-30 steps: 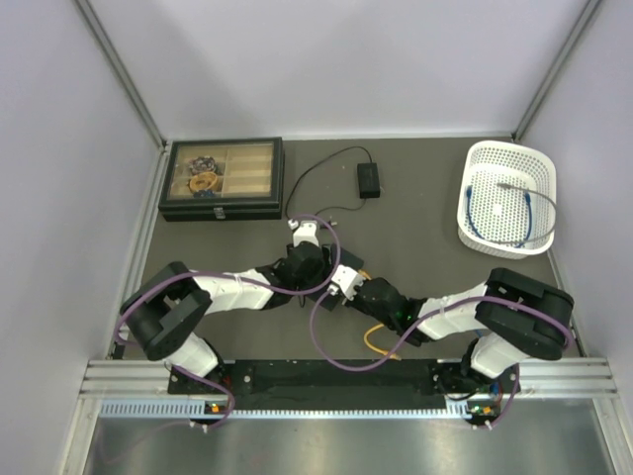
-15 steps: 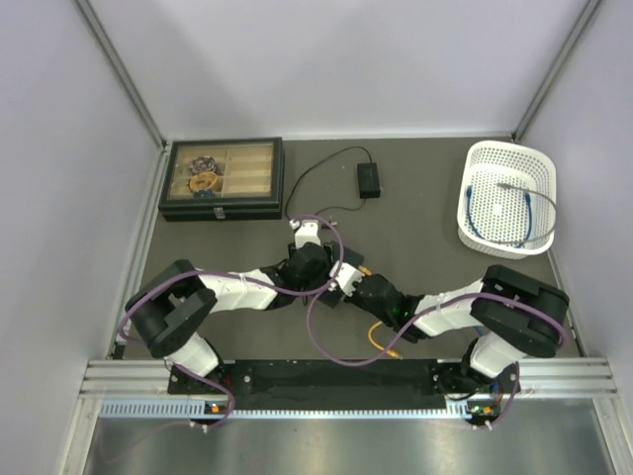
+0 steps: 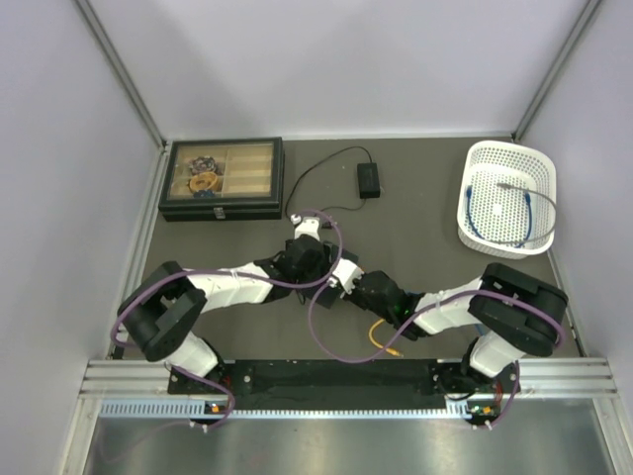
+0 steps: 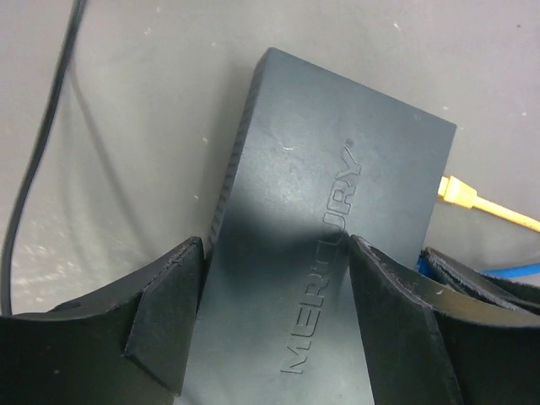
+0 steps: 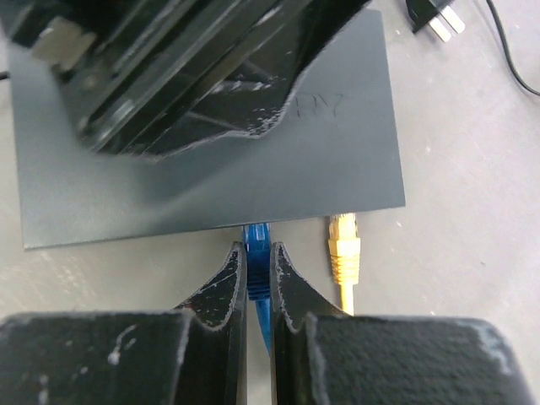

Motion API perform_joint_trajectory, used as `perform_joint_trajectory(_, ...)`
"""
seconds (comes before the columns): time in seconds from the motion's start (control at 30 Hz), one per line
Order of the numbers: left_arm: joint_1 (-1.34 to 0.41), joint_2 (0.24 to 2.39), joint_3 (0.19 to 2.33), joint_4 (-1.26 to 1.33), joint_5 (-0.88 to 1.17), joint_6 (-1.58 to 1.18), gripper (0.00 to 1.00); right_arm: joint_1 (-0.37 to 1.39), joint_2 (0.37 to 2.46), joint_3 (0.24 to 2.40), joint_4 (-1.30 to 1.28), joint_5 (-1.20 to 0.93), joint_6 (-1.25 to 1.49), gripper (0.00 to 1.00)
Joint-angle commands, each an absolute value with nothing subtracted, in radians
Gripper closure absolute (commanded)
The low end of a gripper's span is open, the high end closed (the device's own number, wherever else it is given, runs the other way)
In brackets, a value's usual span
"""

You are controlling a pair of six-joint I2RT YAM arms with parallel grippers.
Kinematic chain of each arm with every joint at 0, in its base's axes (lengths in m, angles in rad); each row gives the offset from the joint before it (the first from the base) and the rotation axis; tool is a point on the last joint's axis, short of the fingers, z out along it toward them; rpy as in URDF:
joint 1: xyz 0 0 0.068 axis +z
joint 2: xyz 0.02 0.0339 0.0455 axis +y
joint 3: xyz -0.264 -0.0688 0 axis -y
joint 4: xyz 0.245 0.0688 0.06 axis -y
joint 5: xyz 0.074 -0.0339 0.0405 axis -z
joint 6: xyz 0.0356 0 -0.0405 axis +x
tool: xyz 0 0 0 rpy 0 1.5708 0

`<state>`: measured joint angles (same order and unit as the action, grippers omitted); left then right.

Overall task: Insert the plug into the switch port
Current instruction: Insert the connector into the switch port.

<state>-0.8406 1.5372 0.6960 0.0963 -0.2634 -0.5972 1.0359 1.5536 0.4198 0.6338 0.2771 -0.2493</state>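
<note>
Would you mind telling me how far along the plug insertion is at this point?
Done: the yellow plug already meets the switch box edge. In hand: the right gripper is shut on the blue plug, its tip at that edge, while the left gripper stands open over the box. Left: pushing it fully home and releasing.

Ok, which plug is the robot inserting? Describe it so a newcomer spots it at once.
Find the dark grey switch box at the centre of the overhead view. Two plugs sit side by side at one edge of it. The one meant is the blue plug, pinched in the right gripper, unlike the free yellow plug beside it.
</note>
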Motion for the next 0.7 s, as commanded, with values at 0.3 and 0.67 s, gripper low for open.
perform_joint_trajectory(0.3,-0.767,1.551,0.759,0.040,-0.049,-0.543,0.28,1.052,1.493,0.426,0.933,0.115,-0.134,0.65)
perform_joint_trajectory(0.67,-0.750,1.546,0.764,0.052,-0.064,-0.551,0.28,1.010,1.261,0.397,0.640,0.086,-0.077,0.55)
